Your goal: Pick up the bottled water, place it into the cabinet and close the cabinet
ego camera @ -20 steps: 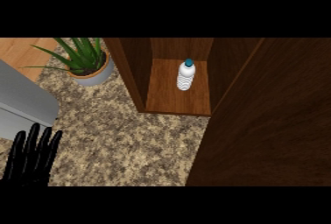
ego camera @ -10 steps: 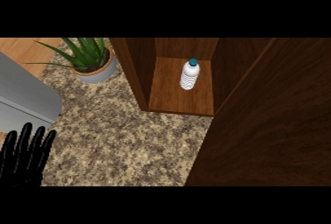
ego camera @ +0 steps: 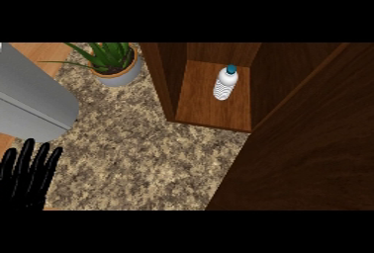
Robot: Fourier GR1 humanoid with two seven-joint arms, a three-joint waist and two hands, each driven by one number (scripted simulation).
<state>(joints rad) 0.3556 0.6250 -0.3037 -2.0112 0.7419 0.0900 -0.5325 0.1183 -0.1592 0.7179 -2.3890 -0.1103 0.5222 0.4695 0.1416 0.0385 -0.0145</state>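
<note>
I see my left robot hand resting open at the lower left edge with fingers straight and holding nothing, over the speckled bench, while the bottle stands inside the cabinet, behind its open door, with a plant near.

One bottle; one cabinet, door open; one potted plant; one grey appliance; one hand, lower left of the frame.
</note>
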